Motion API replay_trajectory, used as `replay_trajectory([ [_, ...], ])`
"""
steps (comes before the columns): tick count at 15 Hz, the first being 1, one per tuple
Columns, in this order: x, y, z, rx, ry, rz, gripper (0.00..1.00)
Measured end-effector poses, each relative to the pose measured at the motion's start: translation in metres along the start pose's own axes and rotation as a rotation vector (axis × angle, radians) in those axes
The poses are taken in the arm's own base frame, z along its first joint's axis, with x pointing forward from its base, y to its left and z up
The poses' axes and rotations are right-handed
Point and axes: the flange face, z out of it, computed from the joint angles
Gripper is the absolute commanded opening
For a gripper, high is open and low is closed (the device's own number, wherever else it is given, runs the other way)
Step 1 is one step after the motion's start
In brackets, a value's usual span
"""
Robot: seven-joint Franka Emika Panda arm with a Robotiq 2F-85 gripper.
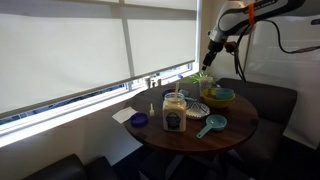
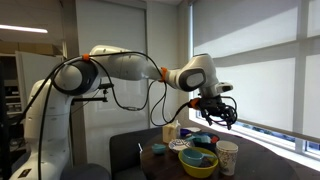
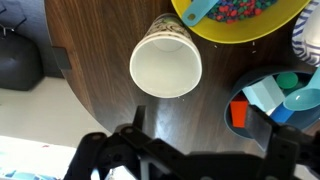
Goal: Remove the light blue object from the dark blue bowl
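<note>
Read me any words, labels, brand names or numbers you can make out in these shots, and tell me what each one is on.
No text can be read in any of the views.
White-labelled jar: dark print on the label, too small and blurred to read.
Paper cup: a printed pattern on its outer wall, too blurred to make out any letters.

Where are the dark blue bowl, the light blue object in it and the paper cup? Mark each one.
dark blue bowl (image 3: pixel 232 95), wrist view, on its left rim.
light blue object (image 3: pixel 264 95), wrist view, middle of its upper face.
paper cup (image 3: pixel 166 68), wrist view, on its inside bottom.
</note>
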Motion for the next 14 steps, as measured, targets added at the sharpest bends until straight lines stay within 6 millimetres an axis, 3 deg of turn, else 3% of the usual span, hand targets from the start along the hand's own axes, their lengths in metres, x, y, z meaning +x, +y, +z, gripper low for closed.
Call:
replay_trajectory([
  [2, 0.009, -0.014, 0.006, 0.015, 0.001, -0.084, 1.00],
  [7, 0.049, -0.081, 0.046, 0.089, -0.025, -0.354, 1.00],
  [14, 0.065, -0.098, 0.112, 0.201, -0.088, -0.720, 1.00],
])
